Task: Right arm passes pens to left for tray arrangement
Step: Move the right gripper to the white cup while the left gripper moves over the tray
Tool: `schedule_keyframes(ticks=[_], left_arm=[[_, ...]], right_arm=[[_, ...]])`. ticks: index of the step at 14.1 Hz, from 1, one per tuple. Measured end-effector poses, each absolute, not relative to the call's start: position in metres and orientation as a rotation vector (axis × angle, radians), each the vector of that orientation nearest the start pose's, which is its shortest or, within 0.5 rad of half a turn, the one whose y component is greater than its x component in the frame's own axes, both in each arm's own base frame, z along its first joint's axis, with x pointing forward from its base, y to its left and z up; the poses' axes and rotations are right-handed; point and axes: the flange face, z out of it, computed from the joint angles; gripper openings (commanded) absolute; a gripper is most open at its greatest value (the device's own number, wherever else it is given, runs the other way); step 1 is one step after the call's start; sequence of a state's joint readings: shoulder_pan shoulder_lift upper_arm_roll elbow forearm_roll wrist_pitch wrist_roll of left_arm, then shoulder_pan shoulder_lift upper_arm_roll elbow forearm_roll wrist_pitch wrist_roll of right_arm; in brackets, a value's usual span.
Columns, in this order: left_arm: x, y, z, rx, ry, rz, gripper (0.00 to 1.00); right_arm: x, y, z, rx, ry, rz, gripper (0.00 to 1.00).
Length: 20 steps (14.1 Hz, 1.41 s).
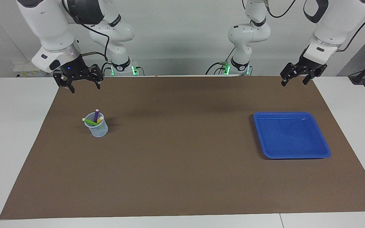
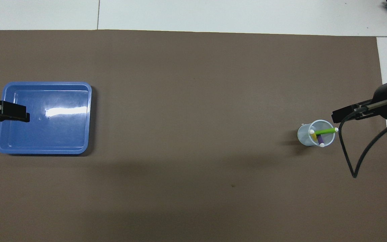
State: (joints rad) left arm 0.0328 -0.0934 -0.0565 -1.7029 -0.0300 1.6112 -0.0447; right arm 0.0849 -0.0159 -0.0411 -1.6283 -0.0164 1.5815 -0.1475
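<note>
Three pens, yellow (image 1: 100, 120), green (image 1: 90, 121) and purple (image 1: 96, 114), stand slanted in a small translucent cup (image 1: 98, 129) toward the right arm's end of the table. The overhead view shows the same pens (image 2: 324, 131) in the cup (image 2: 306, 135). The blue tray (image 1: 291, 136) lies empty toward the left arm's end, its floor (image 2: 45, 134) bare. My right gripper (image 1: 85, 88) hangs open and empty high over the mat, apart from the cup. My left gripper (image 1: 294, 83) hangs open and empty high over the tray.
A brown mat (image 1: 182, 164) covers most of the white table (image 1: 8, 133). A black cable (image 2: 358, 161) loops down from the right arm close to the cup. Both arm bases (image 1: 119, 63) stand at the table's robot end.
</note>
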Motion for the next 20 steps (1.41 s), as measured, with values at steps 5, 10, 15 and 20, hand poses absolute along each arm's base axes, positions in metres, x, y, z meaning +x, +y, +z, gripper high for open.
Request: schedule_keyframes(ticks=[5,10,15,20], left_arm=[[0.528,-0.017,0.616,-3.166,-0.036,-0.002,1.0],[0.528,-0.017,0.616,-3.166,-0.036,-0.003,1.0],[0.528,-0.016,0.616,-3.166,-0.042,-0.007,1.0],[0.528,-0.018,0.609,-3.166,-0.035,0.001,1.0]], right_arm=[[0.549,0.022,0.607,-3.141,-0.302,0.048,1.0],[0.557,0.021,0.583,-3.141,-0.326,-0.029,1.0],[0.548,0.019,0.534,-3.137,-0.356,-0.091,1.0],[0.546,0.021,0.489,-3.135,-0.366,-0.102,0.83]])
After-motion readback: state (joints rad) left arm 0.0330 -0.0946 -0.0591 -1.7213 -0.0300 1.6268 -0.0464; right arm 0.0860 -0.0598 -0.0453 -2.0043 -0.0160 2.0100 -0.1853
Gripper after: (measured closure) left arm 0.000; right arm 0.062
